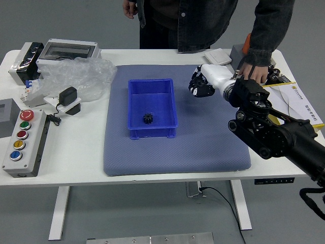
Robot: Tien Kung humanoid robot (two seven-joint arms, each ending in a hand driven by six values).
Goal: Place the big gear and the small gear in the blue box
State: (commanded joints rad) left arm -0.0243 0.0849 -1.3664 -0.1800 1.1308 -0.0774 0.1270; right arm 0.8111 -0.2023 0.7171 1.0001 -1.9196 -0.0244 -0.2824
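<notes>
My right hand point(202, 85), white with a black front part, hangs over the back right of the blue-grey mat, to the right of the blue box point(133, 104). Whether it grasps anything is unclear, and I cannot pick out the big gear. A small black gear point(148, 118) lies inside the box, toward its near side. The left arm is out of view.
A person stands at the far side, one hand point(255, 72) low behind my right wrist, the other point(129, 8) hanging back from the table. A yellow-edged box point(294, 104) stands right; plastic wrap point(84, 76) and a button panel point(26, 142) lie left.
</notes>
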